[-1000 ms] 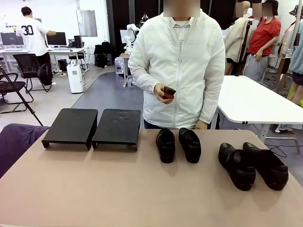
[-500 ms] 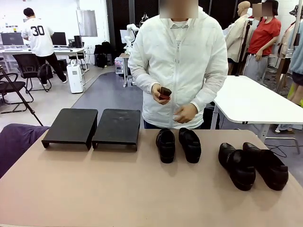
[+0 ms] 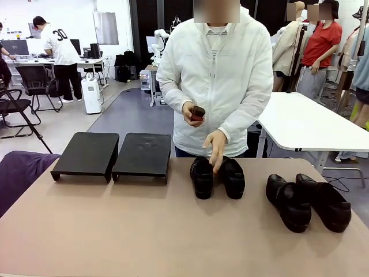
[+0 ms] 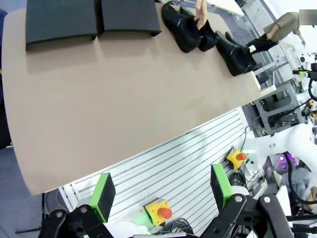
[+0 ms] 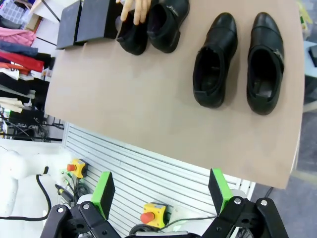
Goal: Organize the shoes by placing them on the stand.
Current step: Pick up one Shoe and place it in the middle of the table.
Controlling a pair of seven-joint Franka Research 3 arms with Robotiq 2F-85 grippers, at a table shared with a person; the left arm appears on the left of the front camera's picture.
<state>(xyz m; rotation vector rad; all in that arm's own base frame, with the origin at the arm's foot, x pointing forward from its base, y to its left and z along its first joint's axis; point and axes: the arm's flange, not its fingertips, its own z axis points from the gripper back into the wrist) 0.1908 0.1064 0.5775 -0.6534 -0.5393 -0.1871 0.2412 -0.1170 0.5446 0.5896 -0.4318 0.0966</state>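
Note:
Two pairs of black loafers stand on the tan table [image 3: 144,231]. The middle pair [image 3: 202,177] sits near the far edge, with a person's hand [image 3: 216,153] reaching down between its two shoes. The right pair [image 3: 288,203] lies nearer the right edge. Two black stands [image 3: 86,154] [image 3: 143,154] sit side by side at far left, both bare. My left gripper [image 4: 161,191] hangs open, high over the table's near edge. My right gripper [image 5: 161,191] is open too, nearest the right pair [image 5: 213,62]. The wrist views also show the stands [image 4: 59,20] and the hand [image 5: 136,10].
The person stands at the table's far edge, holding a small dark red object [image 3: 198,112] in the other hand. A purple cloth [image 3: 17,173] lies off the left edge. A white table [image 3: 311,124] stands behind on the right. Red stop buttons [image 4: 163,212] sit below the near edge.
The person's free hand has dropped from their waist down to the middle pair of shoes. The shoes and stands have not moved.

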